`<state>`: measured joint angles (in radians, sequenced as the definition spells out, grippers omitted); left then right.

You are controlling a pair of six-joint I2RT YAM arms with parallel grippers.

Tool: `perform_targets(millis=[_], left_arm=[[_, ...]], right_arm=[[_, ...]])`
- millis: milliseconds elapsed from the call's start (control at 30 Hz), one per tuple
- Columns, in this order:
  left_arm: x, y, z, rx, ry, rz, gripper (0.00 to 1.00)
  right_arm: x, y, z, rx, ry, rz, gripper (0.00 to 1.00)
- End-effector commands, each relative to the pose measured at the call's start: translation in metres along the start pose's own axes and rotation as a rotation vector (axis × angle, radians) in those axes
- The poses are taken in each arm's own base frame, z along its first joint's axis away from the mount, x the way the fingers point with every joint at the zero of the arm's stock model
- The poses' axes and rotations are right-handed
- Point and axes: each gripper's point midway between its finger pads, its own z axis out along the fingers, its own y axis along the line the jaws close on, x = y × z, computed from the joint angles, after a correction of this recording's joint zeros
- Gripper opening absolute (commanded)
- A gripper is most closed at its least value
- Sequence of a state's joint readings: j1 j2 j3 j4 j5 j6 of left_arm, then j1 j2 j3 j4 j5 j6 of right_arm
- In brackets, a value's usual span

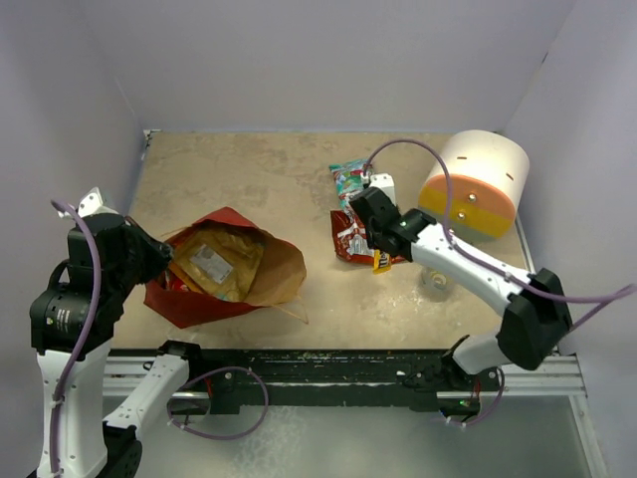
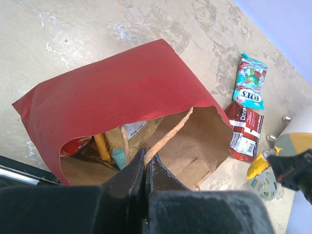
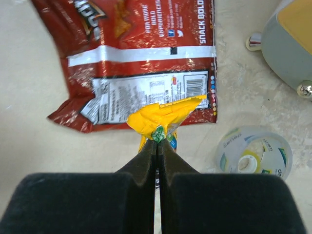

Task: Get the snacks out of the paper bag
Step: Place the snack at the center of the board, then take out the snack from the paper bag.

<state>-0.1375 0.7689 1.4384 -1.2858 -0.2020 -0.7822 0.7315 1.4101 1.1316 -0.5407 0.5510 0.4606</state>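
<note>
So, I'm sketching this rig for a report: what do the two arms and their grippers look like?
The left arm and right arm have white links and black joint housings, with a lilac cable looping along each. The left gripper and right gripper are black wedges tapering to narrow tips. No markings are legible.

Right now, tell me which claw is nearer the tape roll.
Right. The right claw, holding a yellow packet, is beside the tape roll; the left claw is far off at the bag.
</note>
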Motion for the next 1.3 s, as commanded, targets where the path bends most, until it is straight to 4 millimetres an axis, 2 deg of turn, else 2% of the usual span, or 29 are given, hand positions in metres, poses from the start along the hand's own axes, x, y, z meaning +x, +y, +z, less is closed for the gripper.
perform_targets(millis=[0, 233, 300, 433, 467, 533, 567, 633, 767, 867, 967, 1067, 1133, 1267], left_arm=[[-0.013, -0.014, -0.011, 0.071, -0.049, -0.006, 0.02], [-0.012, -0.017, -0.015, 0.102, -0.043, 0.016, 0.05], [-0.011, -0.018, -0.016, 0.106, -0.035, 0.024, 0.05], [-0.009, -0.019, -0.017, 0.122, -0.026, 0.052, 0.01], [-0.008, -0.021, -0.017, 0.132, -0.022, 0.063, 0.01], [-0.008, -0.024, -0.018, 0.154, -0.019, 0.088, 0.0], [-0.007, -0.025, -0.018, 0.164, -0.018, 0.101, 0.0], [-0.006, -0.025, -0.02, 0.178, -0.02, 0.117, 0.0], [-0.005, -0.025, -0.021, 0.193, -0.026, 0.129, 0.0], [-0.004, -0.026, -0.022, 0.205, -0.029, 0.125, 0.0], [-0.003, -0.024, -0.022, 0.197, -0.031, 0.11, 0.0], [-0.003, -0.021, -0.021, 0.18, -0.027, 0.101, 0.0], [-0.002, -0.02, -0.02, 0.17, -0.024, 0.098, 0.0], [0.0, -0.016, -0.018, 0.153, -0.018, 0.099, 0.0]], right_arm=[[-0.018, -0.019, 0.015, 0.042, 0.042, 0.046, 0.0], [-0.041, -0.029, 0.061, 0.096, 0.042, 0.025, 0.0], [-0.047, -0.02, 0.072, 0.073, 0.04, 0.007, 0.0], [-0.041, 0.003, 0.096, 0.009, 0.092, -0.014, 0.02], [-0.04, 0.008, 0.1, -0.007, 0.099, -0.015, 0.06], [-0.039, 0.015, 0.107, -0.029, 0.107, -0.021, 0.21], [-0.04, 0.018, 0.108, -0.041, 0.109, -0.028, 0.31], [-0.046, 0.019, 0.105, -0.052, 0.102, -0.039, 0.42], [-0.072, 0.017, 0.077, -0.105, 0.019, -0.024, 0.48], [-0.088, 0.016, 0.054, -0.158, -0.049, -0.033, 0.49], [-0.102, 0.035, 0.031, -0.3, -0.106, 0.006, 0.5], [-0.111, 0.07, 0.0, -0.519, -0.169, 0.039, 0.5], [-0.119, 0.103, -0.033, -0.699, -0.269, -0.002, 0.5], [-0.12, 0.168, -0.132, -0.976, -0.591, -0.228, 0.5]])
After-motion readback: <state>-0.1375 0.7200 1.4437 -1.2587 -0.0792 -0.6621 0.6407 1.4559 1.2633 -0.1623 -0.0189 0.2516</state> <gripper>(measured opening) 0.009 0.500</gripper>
